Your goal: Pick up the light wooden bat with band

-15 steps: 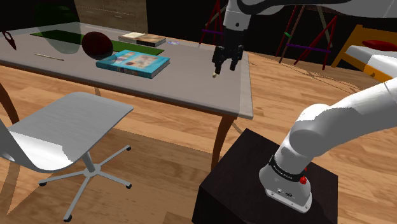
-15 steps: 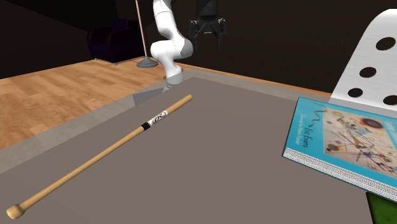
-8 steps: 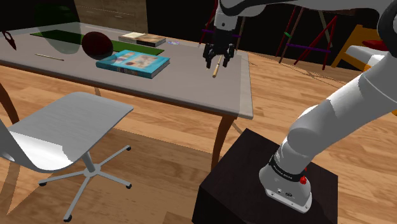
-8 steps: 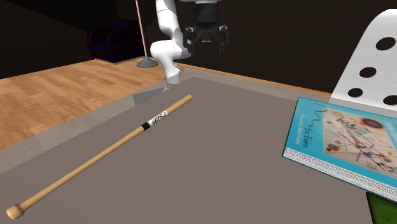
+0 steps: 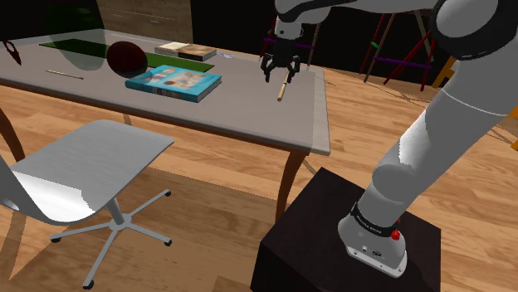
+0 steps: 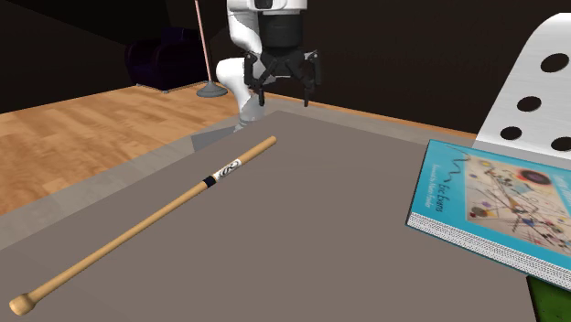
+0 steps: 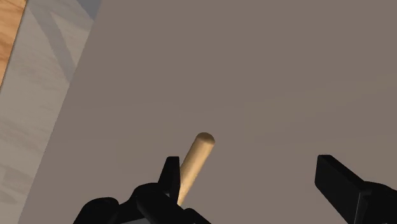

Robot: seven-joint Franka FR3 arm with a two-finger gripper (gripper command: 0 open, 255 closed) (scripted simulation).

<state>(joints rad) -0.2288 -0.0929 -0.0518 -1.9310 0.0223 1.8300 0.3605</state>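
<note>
The light wooden bat [image 6: 146,224] lies flat on the grey table [image 6: 348,238], with a dark band [image 6: 210,181] and a printed mark near its middle and its knob at the near corner. My gripper [image 6: 284,84] hangs open above the table's far edge, just past the bat's thick end. In the wrist view that thick end [image 7: 196,156] lies between the open fingers [image 7: 340,184], close to one of them and touching neither. In the shoulder view the gripper [image 5: 280,68] hovers over the bat [image 5: 284,87] near the table's right edge.
A blue picture book [image 5: 174,81] [image 6: 499,215] lies on the table. A dark red ball [image 5: 124,56], a green mat [image 5: 75,46] and another book [image 5: 186,51] sit farther left. A grey swivel chair [image 5: 83,170] stands in front of the table.
The arm has reached farther over the table, bringing the open gripper over the bat's thick end. The bat has not moved.
</note>
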